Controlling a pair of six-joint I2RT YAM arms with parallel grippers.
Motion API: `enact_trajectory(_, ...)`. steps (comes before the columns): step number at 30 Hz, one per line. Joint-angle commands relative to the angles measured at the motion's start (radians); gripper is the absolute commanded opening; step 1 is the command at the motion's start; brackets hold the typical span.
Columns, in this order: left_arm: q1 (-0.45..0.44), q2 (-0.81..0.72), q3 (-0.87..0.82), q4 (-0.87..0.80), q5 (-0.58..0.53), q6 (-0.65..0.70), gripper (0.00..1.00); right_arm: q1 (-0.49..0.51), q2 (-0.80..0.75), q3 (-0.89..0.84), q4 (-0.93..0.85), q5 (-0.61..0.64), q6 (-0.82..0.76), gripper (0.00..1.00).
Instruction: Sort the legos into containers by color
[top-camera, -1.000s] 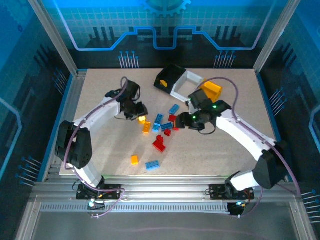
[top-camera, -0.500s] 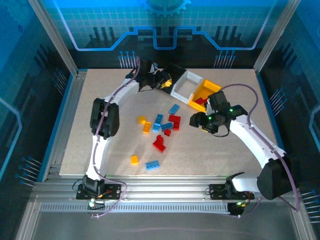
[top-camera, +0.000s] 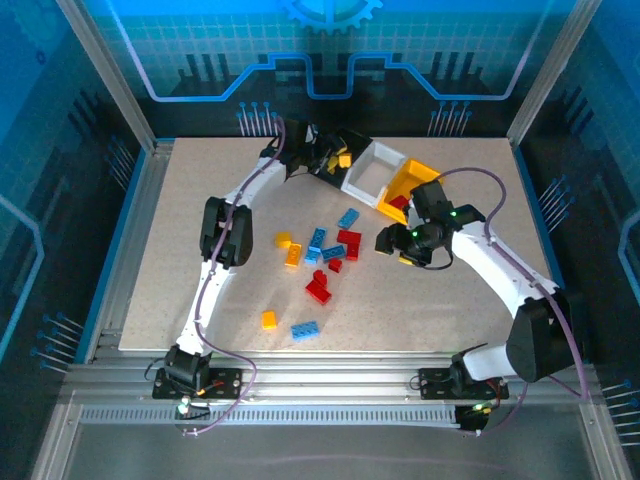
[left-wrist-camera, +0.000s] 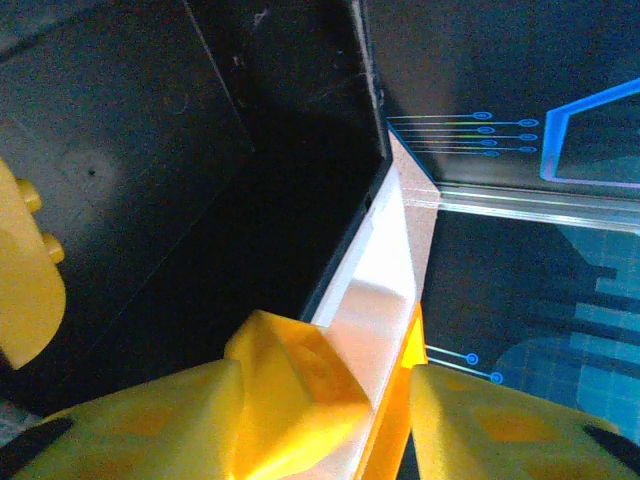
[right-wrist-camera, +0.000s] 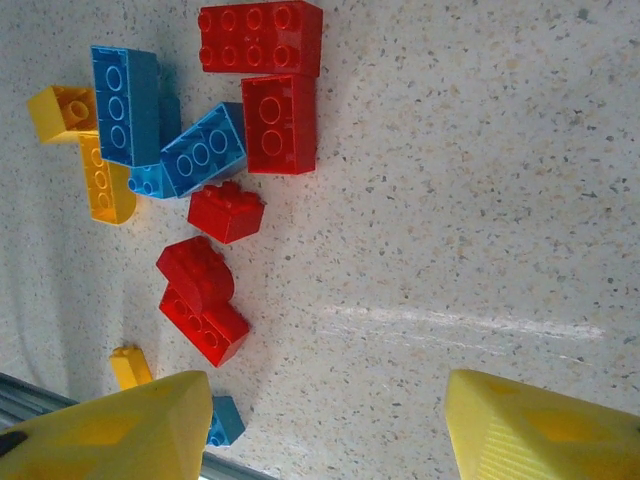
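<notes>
**Top external view: three bins, loose bricks counted, both pairs of fingers apart**

From above we count three bins in a row: a black bin (top-camera: 355, 142), a white bin (top-camera: 360, 188) and a yellow bin (top-camera: 425, 175). The left fingers (left-wrist-camera: 130, 425) hang over the mouth of the black bin, and a yellow brick (top-camera: 344, 158) shows just beside them. A red brick (top-camera: 398, 202) lies in the yellow bin, near the right fingers (right-wrist-camera: 110, 430).

In the left wrist view the two fingers stand apart. A yellow block (left-wrist-camera: 290, 375) sits between them, touching one finger and clear of the other. We cannot make out studs on it. Beyond the fingers, inside the black bin, a studded yellow piece (left-wrist-camera: 20, 270) is cut off by the picture's edge.

The right fingers are spread wide above the desk (right-wrist-camera: 480, 200) with nothing between them. Ahead of them on the desk we count:

- Five red bricks (right-wrist-camera: 262, 38). Two of them touch so closely that we can hardly tell them apart.
- Four blue bricks (right-wrist-camera: 125, 90). One is half hidden under its neighbours, and one is tucked against a finger's edge.
- Three yellow-orange bricks (right-wrist-camera: 100, 180).

From above, the middle of this cluster runs together too much for us to count.
</notes>
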Motion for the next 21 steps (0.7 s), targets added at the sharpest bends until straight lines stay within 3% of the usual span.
enact_trajectory(1, 0.004, 0.010, 0.035, 0.006, 0.006, -0.002, 0.52, -0.014, 0.026, 0.053, -0.006, -0.029, -0.024, 0.65)
enact_trajectory(9, 0.005, -0.100, -0.049, -0.076, -0.012, 0.078, 0.53, -0.009, 0.029, 0.068, -0.001, -0.034, -0.024, 0.65)
enact_trajectory(21, 0.003, -0.475, -0.362, -0.402, -0.153, 0.402, 0.55, 0.084, -0.004, 0.029, -0.004, 0.039, -0.007, 0.65)
